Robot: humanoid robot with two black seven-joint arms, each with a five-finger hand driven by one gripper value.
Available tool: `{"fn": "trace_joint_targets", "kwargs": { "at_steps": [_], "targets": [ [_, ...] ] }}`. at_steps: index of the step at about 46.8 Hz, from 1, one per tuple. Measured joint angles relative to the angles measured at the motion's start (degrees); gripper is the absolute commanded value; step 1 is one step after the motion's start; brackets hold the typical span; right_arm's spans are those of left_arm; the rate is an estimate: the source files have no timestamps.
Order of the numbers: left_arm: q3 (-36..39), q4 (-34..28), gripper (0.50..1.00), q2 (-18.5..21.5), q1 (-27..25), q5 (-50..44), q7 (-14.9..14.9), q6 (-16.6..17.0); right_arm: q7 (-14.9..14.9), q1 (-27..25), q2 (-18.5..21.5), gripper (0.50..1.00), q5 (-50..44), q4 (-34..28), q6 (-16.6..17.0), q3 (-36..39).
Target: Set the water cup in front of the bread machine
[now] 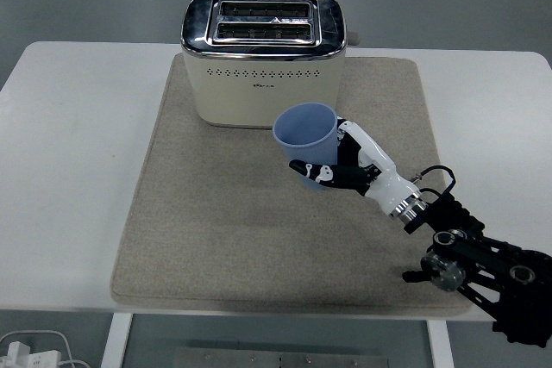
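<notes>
the right robot hand [345, 170] is wrapped around the blue water cup [307, 142], holding it over the beige mat [216, 239] just at five o'clock of the cream toaster [263, 62]. it looks nearly there; setting down and letting go remain.

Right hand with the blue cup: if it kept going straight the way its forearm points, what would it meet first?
The right hand, shut on the blue cup, points up and left toward the toaster. The cup would probably meet the toaster's front wall first; only bare mat shows between them, though depth is unclear.
</notes>
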Motion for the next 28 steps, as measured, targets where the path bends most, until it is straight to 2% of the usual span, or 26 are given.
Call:
{"fn": "trace_joint_targets", "kwargs": {
  "at_steps": [21,28],
  "targets": [
    [0.0,0.0,1.0,0.0,0.0,0.0,0.0,0.0,-1.3,4.2,9.7,0.525,0.1,-7.3,-2.2,-0.4],
    [0.0,-0.1,1.0,0.0,0.0,0.0,0.0,0.0,-1.3,5.0,12.8,0.545,0.1,-9.8,-3.3,-1.1]
  ]
}}
